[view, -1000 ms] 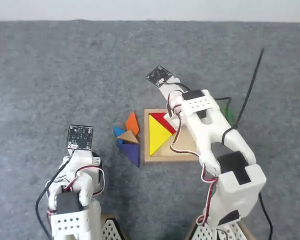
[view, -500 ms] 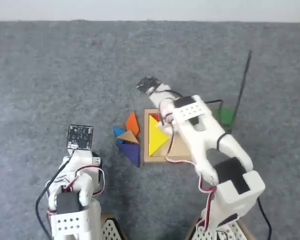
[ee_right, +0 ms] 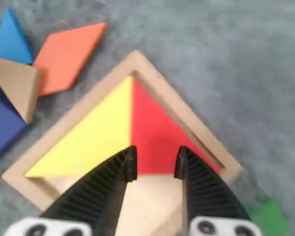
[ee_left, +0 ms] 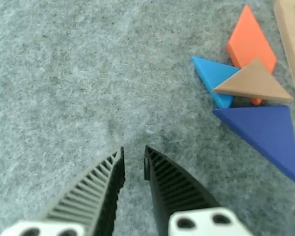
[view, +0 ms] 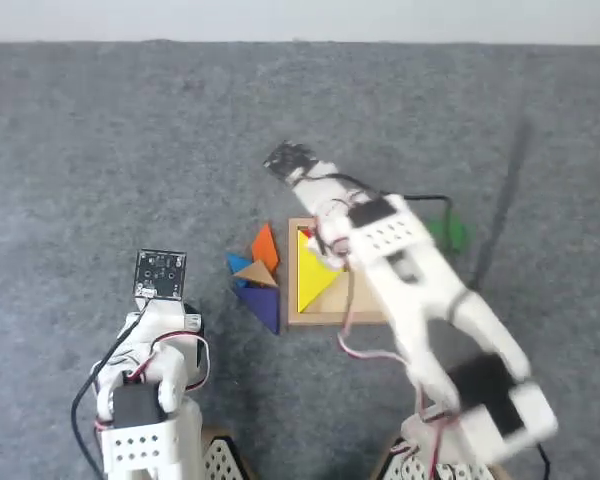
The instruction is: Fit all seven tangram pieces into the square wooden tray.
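The square wooden tray holds a yellow triangle and a red triangle side by side. My right gripper hangs open just above the red triangle, with nothing between its fingers. Left of the tray lie an orange parallelogram, a light blue triangle, a tan triangle resting partly on the blue ones, and a dark blue triangle. A green piece sits on the carpet right of the tray. My left gripper is slightly open over bare carpet, short of the loose pieces.
The right arm covers the tray's right half in the high view. The left arm stands near the front left. Grey carpet stretches around the pieces, and a black cable runs behind the tray.
The right arm has swung left across the tray, so its gripper is now over the red triangle and the green piece shows. The left arm has kept still.
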Controlling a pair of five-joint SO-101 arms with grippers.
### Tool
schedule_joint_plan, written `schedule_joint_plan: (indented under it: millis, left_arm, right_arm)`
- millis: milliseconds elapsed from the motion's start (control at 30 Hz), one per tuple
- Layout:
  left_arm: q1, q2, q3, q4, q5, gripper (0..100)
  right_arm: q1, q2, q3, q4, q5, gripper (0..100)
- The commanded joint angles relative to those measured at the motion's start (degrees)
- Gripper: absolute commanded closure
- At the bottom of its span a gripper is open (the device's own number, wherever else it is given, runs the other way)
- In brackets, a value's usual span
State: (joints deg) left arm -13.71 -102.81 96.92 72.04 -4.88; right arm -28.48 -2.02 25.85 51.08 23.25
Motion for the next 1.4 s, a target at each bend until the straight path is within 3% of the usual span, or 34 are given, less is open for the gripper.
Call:
schedule_joint_plan:
  millis: [0,333,467,600,733,1133,1300,1367]
  left_arm:
    - [-0.3,-1.2,-0.5,0.2,0.4,93]
    - [-0.3,-1.2,-0.5,0.2,0.4,93]
    - [-0.3,-1.2,-0.5,0.2,0.4,93]
    - [-0.3,-1.2,-0.5,0.2,0.4,93]
    - [0.4,-1.2,-0.5,0.2,0.4,93]
    - [16.9,-1.2,-0.5,-0.1,0.0,93]
    - [12.7,-1.2,-2.9,-8.4,-12.6,93]
    - [9.7,-1.2,-7.5,-7.9,-13.3,93]
  right_arm:
    - [4.5,-17.9,8.5,-0.5,-1.0,85.8]
    - [24.1,-40.6,37.3,-3.7,-0.5,85.8]
    - [23.8,-44.3,45.0,-8.0,-1.0,87.5]
    - [22.9,-45.8,47.2,-9.0,-0.9,99.7]
    - [24.9,-46.4,48.9,-9.7,-1.0,98.4]
    - [27.9,-46.0,50.5,-14.4,-1.1,99.2]
    - [28.0,-45.8,51.1,-15.3,-1.1,99.2]
    - [27.9,-46.0,51.3,-15.4,-1.1,99.2]
